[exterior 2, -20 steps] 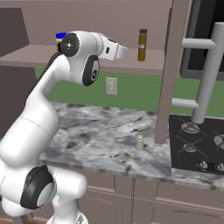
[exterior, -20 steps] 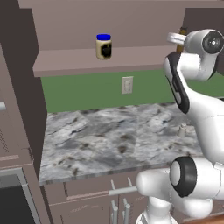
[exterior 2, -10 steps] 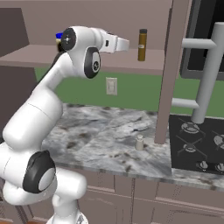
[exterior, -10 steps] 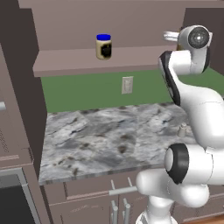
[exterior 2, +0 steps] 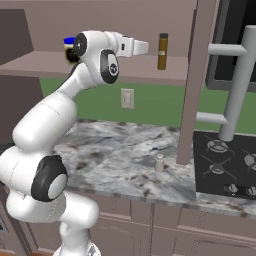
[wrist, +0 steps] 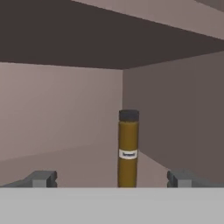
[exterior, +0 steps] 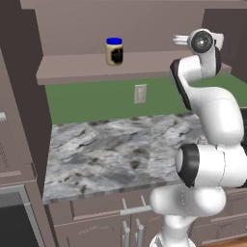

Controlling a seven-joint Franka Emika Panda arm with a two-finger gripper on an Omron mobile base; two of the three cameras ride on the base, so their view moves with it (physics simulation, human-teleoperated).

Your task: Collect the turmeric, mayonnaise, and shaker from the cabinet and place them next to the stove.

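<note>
The turmeric (wrist: 127, 148), a slim amber bottle with a dark cap, stands upright on the cabinet shelf (exterior 2: 150, 75) near the right side wall. My gripper (exterior 2: 142, 47) hovers level with the turmeric (exterior 2: 162, 51), just to its left and apart from it, open and empty. In the hand view the bottle stands ahead between the fingertips (wrist: 41, 178), slightly right of the gripper (wrist: 112, 180) centre. The mayonnaise (exterior: 114, 51), a blue-lidded jar, sits further left on the shelf (exterior: 87, 67). The small pale shaker (exterior 2: 159, 163) stands on the counter beside the stove (exterior 2: 225, 165).
A marble counter (exterior: 120, 154) runs under the cabinet, with a wall outlet (exterior 2: 127, 98) on the green backsplash. A vertical cabinet panel (exterior 2: 192, 85) separates the counter from the stove. Grey bars (exterior 2: 235, 85) rise over the cooktop. Handled drawers (exterior: 130, 212) sit below.
The hand has risen and reached a little further right toward the turmeric bottle. The jaws stay open, and the items have not moved.
</note>
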